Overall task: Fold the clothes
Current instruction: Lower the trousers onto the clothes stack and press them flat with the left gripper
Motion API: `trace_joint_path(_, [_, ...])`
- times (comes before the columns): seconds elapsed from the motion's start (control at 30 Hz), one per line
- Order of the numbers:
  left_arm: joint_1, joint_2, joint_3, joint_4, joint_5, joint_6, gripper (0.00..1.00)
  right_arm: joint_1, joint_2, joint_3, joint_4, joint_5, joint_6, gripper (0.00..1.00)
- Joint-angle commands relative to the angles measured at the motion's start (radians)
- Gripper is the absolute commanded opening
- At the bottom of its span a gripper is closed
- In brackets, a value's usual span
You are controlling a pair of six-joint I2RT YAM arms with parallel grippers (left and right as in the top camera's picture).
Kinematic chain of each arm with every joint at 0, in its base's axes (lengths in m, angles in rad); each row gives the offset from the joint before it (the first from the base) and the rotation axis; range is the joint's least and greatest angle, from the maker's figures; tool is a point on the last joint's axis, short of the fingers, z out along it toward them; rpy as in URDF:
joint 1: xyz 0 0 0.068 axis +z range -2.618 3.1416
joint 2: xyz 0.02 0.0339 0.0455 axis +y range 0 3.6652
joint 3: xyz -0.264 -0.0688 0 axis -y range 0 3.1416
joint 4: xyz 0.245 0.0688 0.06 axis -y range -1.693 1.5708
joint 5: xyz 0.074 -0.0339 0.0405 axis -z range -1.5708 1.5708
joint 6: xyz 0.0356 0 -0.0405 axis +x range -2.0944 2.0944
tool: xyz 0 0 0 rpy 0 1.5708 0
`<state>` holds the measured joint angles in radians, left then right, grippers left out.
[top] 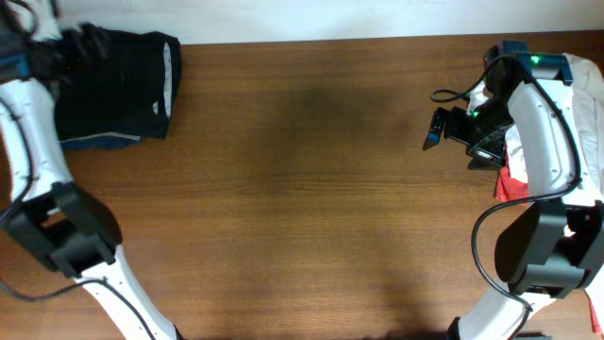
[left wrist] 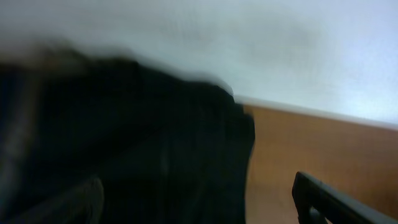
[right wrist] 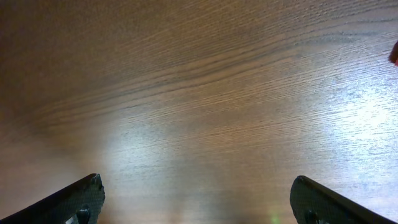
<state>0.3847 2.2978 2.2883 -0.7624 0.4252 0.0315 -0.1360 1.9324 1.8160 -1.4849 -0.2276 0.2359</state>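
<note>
A black garment [top: 118, 85] with a white trim lies folded at the table's far left corner. In the blurred left wrist view it fills the left side [left wrist: 143, 143]. My left gripper [top: 83, 40] hovers over the garment's far edge. Its fingers [left wrist: 199, 208] are wide apart and hold nothing. My right gripper [top: 436, 127] is at the far right over bare wood. Its fingers [right wrist: 196, 199] are open and empty. A pile of red and white clothes [top: 512, 170] lies at the right edge, partly hidden by the right arm.
The brown wooden table [top: 302, 189] spans the view, with a white wall behind its far edge [left wrist: 298, 50]. A bit of red cloth [right wrist: 394, 55] shows at the right edge of the right wrist view.
</note>
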Motion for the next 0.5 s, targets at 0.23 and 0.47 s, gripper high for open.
trace_joint_path(0.23, [-0.03,0.134,-0.018,-0.37,-0.076,0.01,0.96,0.006,-0.011,0.015,0.0,-0.005,0.0,0.99])
trace_joint_path(0.47, [-0.022,0.1,0.049,-0.504,-0.283,-0.043,0.96,0.005,-0.011,0.015,0.0,-0.005,0.0,0.99])
